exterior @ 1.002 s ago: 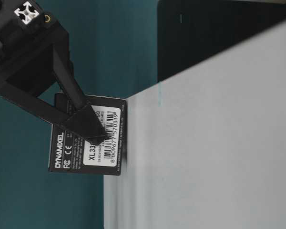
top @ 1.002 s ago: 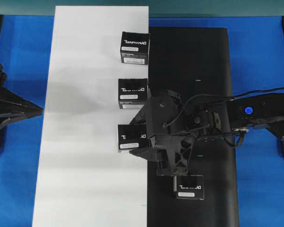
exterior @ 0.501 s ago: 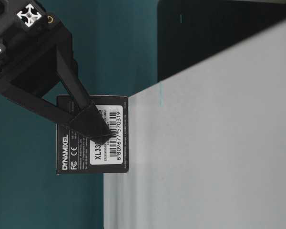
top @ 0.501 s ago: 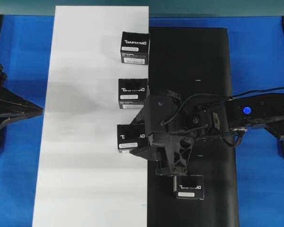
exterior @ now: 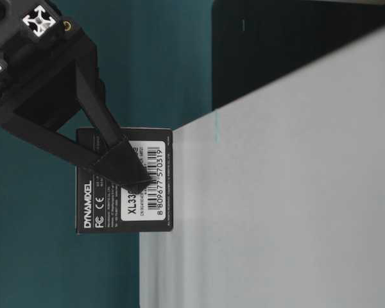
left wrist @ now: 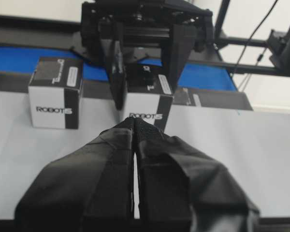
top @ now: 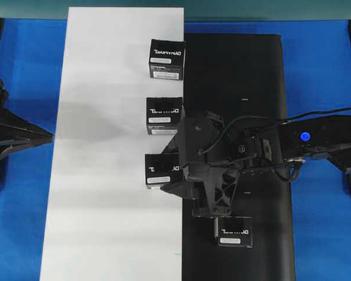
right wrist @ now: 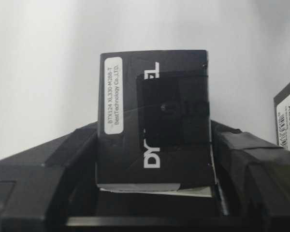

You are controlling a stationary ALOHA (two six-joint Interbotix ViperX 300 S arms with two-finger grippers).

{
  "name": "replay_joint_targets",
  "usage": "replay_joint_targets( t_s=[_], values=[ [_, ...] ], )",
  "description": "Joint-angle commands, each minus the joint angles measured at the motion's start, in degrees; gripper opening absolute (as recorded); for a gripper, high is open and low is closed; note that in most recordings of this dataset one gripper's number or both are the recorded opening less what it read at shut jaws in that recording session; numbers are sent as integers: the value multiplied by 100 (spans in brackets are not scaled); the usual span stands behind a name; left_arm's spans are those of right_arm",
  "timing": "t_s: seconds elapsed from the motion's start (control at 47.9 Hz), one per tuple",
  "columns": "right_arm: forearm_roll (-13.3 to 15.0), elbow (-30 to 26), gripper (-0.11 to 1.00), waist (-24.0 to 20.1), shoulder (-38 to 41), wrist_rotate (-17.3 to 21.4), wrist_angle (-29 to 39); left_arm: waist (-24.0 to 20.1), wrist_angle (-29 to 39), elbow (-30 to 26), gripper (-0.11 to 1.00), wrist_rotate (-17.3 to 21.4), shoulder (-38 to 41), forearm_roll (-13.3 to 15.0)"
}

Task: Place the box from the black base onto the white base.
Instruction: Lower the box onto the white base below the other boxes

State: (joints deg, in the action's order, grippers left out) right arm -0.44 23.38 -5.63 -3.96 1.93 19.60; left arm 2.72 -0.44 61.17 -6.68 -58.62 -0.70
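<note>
Blue table: bare margins flank both sheets, well clear of the right gripper.
White base: long sheet; its right edge meets the black base directly under the right gripper; open white surface lies beyond the fingertips.
Black base: long sheet beneath the right arm; wide bare stretch up-frame of the wrist.
Boxes: four. Three stand on the white base along the seam; the fourth box stands on the black base, just down-frame of the gripper body.
Right gripper: fingers flank the box on the white base, no gaps showing at either side; jaws parted wider than a second ago.
Left gripper: fingertips pressed together, nothing between; parked off the white base's left edge.
</note>
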Motion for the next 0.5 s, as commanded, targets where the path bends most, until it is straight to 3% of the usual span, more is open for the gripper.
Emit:
replay_joint_targets(
  t_s=[0.0, 0.209, 0.48],
  values=[
    [-9, -53, 71, -18, 62, 18, -44, 26, -26, -70, 0, 0, 26, -18],
    [18, -70, 97, -9, 79, 18, -167, 26, -26, -79, 0, 0, 18, -18],
    [18, -62, 99, 18, 70, 9, -343, 26, -26, -70, 0, 0, -18, -18]
  ],
)
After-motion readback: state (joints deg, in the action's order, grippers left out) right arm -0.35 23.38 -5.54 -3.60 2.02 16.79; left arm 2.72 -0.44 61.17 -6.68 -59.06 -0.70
